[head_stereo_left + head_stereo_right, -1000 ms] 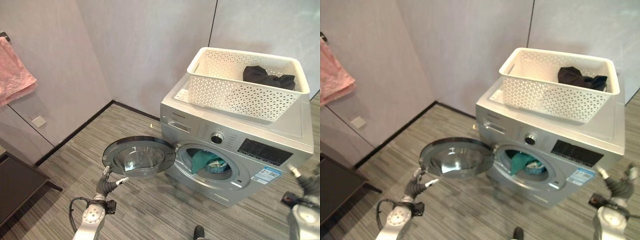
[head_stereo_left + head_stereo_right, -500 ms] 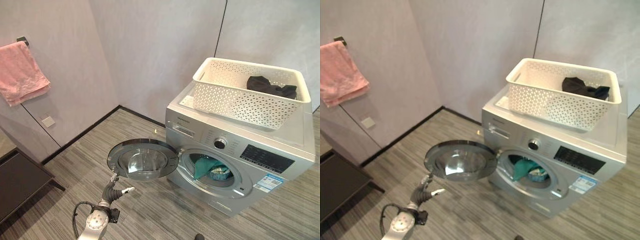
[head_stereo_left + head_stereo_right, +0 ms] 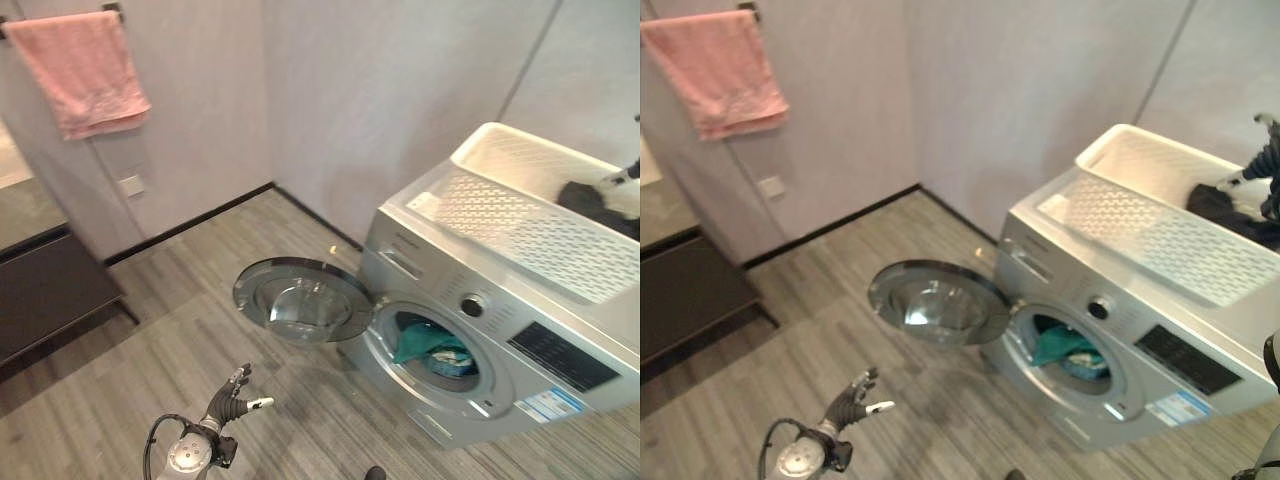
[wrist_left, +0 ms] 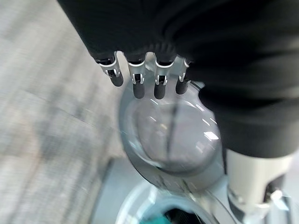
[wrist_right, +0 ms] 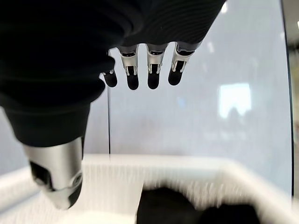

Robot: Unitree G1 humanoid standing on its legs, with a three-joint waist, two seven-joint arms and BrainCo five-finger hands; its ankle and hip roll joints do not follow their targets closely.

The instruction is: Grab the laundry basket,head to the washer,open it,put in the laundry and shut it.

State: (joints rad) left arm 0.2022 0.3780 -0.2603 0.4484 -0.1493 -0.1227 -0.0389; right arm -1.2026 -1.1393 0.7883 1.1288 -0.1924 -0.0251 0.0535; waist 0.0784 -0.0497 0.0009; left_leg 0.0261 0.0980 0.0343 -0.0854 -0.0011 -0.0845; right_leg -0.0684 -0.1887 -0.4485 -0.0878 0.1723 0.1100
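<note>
1. On top of the silver front-loading washing machine [image 3: 470,330] I see the white perforated plastic laundry basket [image 3: 1160,215], its long axis running from about 10 o'clock to 4 o'clock along the lid.
2. Dark crumpled laundry [image 3: 1225,210] lies at the basket's 3 o'clock end.
3. My right hand [image 3: 1265,165] hovers over that end, fingers straight and apart, holding nothing.
4. At the washer's 9 o'clock side, its round glass door [image 3: 305,300] stands swung wide open; teal cloth [image 3: 420,340] shows in the drum.
5. My left hand [image 3: 235,395] hangs low at 7 o'clock over the grey striped floor [image 3: 120,390], fingers relaxed and empty.
6. At 11 o'clock a pink towel [image 3: 85,65] hangs on the wall.
</note>
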